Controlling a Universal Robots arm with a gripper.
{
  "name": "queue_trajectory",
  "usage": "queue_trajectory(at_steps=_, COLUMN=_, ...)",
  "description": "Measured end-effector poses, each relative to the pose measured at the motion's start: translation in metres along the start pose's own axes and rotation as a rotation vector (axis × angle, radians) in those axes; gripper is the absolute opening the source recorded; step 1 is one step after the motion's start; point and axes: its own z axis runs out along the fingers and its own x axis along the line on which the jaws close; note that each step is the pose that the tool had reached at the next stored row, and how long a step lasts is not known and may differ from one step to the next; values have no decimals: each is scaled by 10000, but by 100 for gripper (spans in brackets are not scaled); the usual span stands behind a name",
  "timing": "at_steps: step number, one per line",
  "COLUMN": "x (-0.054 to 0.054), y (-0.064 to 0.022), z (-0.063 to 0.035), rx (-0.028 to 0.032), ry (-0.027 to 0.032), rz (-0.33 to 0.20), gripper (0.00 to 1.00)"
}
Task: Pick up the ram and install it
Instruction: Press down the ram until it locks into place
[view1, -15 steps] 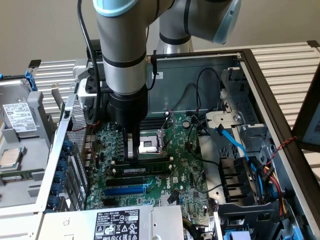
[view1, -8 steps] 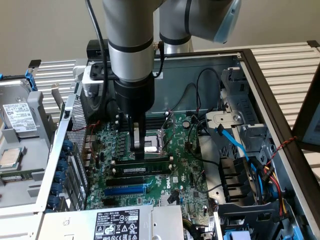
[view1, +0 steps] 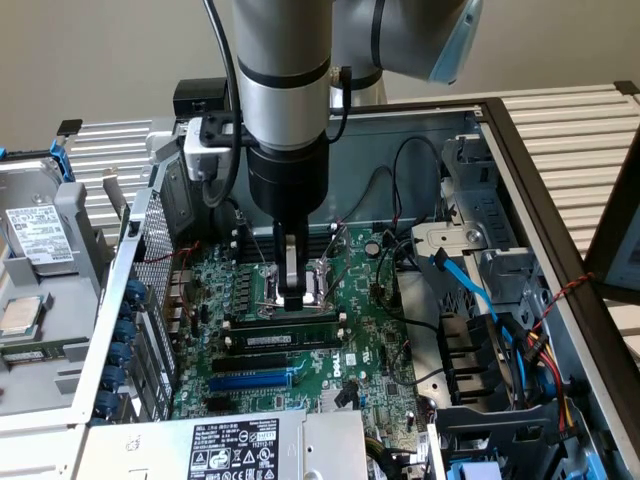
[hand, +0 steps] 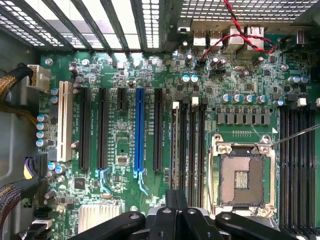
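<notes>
Exterior view: I judge installation nearly complete, with my gripper (view1: 292, 297) closed and clear of the ram (view1: 285, 322), which sits in the near memory slot beside the socket (view1: 290, 283).

A mostly black label (view1: 238, 445) on the metal box at the case's near edge carries rows of certification marks and fine print too small to read. A white sticker (view1: 35, 235) on the drive at the exterior view's left holds barcodes and unreadable lines. The ram (view1: 285, 340) in its slot bears a white strip with illegible print. The board marking "DELL" can be read.
</notes>
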Motion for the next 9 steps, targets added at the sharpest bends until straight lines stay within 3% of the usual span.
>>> queue_trajectory(at_steps=9, x=0, y=-10, z=0, rx=0, ry=0, rz=-1, gripper=10)
